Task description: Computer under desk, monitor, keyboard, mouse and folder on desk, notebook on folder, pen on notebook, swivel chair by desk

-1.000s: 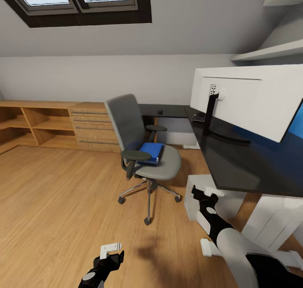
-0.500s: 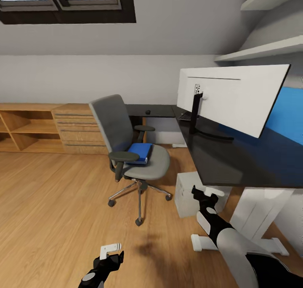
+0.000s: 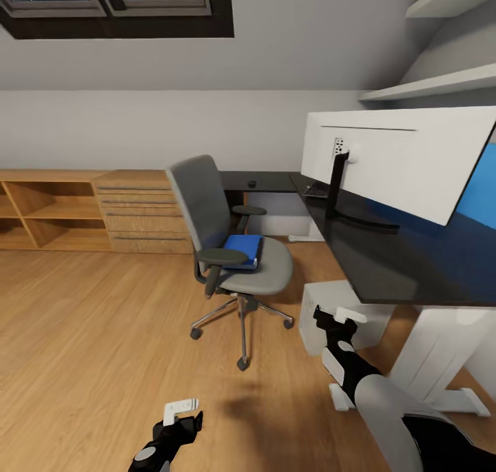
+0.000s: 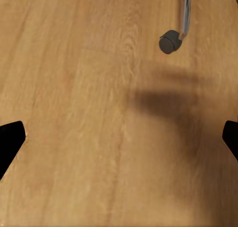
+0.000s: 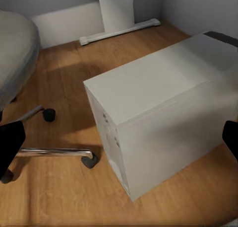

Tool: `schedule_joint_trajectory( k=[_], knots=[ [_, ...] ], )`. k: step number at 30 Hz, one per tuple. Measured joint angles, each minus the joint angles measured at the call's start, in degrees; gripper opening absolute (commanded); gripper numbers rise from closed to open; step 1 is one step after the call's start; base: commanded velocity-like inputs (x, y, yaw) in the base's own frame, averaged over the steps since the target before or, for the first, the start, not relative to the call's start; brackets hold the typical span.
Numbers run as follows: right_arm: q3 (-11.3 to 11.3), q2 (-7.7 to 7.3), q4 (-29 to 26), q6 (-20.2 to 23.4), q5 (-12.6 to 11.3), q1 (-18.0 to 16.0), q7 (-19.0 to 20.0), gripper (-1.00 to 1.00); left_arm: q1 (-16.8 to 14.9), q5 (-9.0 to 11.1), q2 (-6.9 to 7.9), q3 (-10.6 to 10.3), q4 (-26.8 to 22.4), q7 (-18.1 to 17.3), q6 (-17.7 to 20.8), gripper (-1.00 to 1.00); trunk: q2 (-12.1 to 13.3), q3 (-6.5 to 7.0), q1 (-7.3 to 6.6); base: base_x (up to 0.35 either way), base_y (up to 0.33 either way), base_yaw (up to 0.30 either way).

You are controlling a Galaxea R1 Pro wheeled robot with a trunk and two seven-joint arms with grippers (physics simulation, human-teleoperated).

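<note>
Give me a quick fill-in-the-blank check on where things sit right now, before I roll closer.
1. The blue folder lies on the seat of the ____.
2. The monitor stands on the ____.
3. The white computer stands on the floor under the ____.
4. In the left wrist view, a chair castor rests on the wooden ____.

Missing words: chair; desk; desk; floor
</note>
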Motion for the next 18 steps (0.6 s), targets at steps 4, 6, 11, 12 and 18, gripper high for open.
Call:
schedule_joint_trajectory(
  k=[4,6,11,12,18],
  knots=[
    [0.0,-0.02,0.1,0.0,0.0,0.0,0.0,1.0,0.0,0.0,0.0,0.0,0.0,0.0,0.0,1.0,0.0,0.0,0.0,0.0,0.209,0.0],
    [0.0,-0.02,0.0,0.0,0.0,0.0,0.0,1.0,0.0,0.0,0.0,0.0,0.0,0.0,0.0,1.0,0.0,0.0,0.0,0.0,0.11,0.0],
    [-0.1,-0.12,0.0,0.0,0.1,0.0,0.0,1.0,0.0,0.0,0.0,0.0,0.0,0.0,-0.1,1.0,0.0,0.0,0.0,0.0,0.044,0.0],
    [-0.1,-0.14,0.0,0.0,0.0,0.0,0.0,1.0,0.0,0.0,0.0,0.0,0.0,0.0,-0.1,1.0,0.0,0.0,0.0,0.0,0.011,0.0],
    [-0.1,-0.3,-0.1,0.0,0.1,0.0,0.0,1.0,0.0,0.0,0.0,0.0,0.0,0.0,-0.1,1.0,0.0,0.0,0.0,0.0,0.004,0.0]
  ],
)
